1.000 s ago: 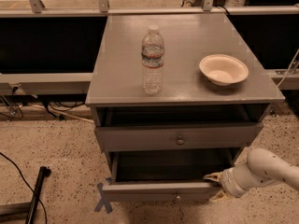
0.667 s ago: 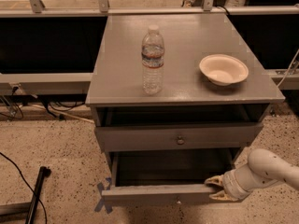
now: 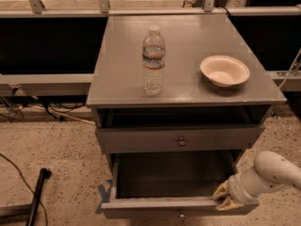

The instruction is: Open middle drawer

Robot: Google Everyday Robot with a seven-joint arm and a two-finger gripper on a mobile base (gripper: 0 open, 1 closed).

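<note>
Camera view: looks largely done, with the middle drawer [image 3: 160, 207] pulled well out beneath the table [image 3: 188, 41] and the jaws clamped on its front lip below the table's right side; leaves only releasing.

Nothing readable is showing anywhere. The label band on the bottle [image 3: 154, 60], standing on the bench [image 3: 197, 36], is giving no legible words. The gripper [image 3: 225, 197] is sitting at five o'clock, against the middle drawer [image 3: 155, 207].
</note>
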